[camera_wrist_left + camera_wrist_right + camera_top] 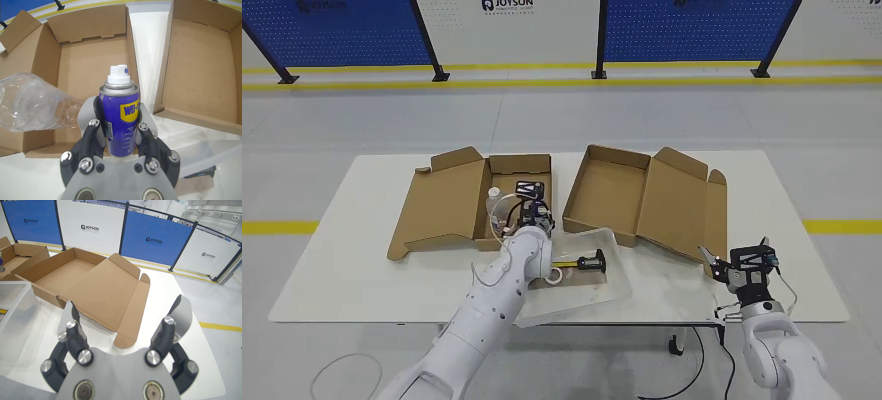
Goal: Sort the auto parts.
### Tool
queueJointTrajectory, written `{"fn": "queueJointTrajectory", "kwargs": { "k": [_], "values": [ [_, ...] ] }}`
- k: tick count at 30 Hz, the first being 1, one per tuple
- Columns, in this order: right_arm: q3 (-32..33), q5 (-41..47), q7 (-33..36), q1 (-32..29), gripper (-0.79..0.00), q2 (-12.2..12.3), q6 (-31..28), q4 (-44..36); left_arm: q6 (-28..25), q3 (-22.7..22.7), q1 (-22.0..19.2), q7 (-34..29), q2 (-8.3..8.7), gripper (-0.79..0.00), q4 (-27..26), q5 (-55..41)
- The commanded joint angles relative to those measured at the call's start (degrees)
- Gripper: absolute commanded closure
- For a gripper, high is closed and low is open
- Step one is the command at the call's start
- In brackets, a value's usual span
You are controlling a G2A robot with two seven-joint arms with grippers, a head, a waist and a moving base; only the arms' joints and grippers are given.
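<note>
Here, the left end effector [119,111] is shown closed on a blue and yellow spray can [115,121], which is gripped around its body between the two grey fingers [88,111], with the white nozzle pointing away from the wrist. In the top view the can is held above the left cardboard box [83,62], over the side of its tray nearest the neighbouring box; whether it touches the box floor cannot be told. A clear plastic bottle [32,102] is seen at the opposite side of the same tray, though whether it stands or lies cannot be judged. A second, right cardboard box [607,190] is set just beside the first, with its lid folded open flat on the white worktop [362,270]. A clear plastic bin [614,270] is placed on the near part of the worktop, in front of both boxes, and a tool with a black handle [590,263] is seen inside it. The right end effector [126,303] is shown open, its two serrated fingers spread wide with nothing between them. It is held above the near right part of the worktop, beside the open lid of the right box and well apart from the bin
</note>
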Motion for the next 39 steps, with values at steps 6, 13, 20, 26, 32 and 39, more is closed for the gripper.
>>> {"fn": "queueJointTrajectory", "kwargs": {
  "k": [6, 13, 20, 26, 32, 39],
  "values": [
    [0.0, 0.0, 0.0, 0.0, -0.785, 0.0, 0.0, 0.0, 0.71, 0.02, -0.62, 0.21, -0.66, -0.274, 2.32, -0.44],
    [0.0, 0.0, 0.0, 0.0, -0.785, 0.0, 0.0, 0.0, 0.64, -0.27, -0.9, 1.33, -1.1, -0.348, 3.59, -0.34],
    [0.0, 0.0, 0.0, 0.0, -0.785, 0.0, 0.0, 0.0, 0.6, -1.01, -0.49, 1.77, -1.23, -0.631, 2.84, 0.3],
    [0.0, 0.0, 0.0, 0.0, -0.785, 0.0, 0.0, 0.0, 0.8, -1.55, 1.62, 1.93, -1.01, -0.785, -2.93, 2.59],
    [0.0, 0.0, 0.0, 0.0, -0.785, 0.0, 0.0, 0.0, -0.37, -3.51, 6.86, -1.47, 0.03, -0.785, -15.88, 6.35],
    [0.0, 0.0, 0.0, 0.0, -0.785, 0.0, 0.0, 0.0, -9.63, -6.63, 14.19, -13.36, 1.84, -0.785, -34.12, 10.65]
  ]
}}
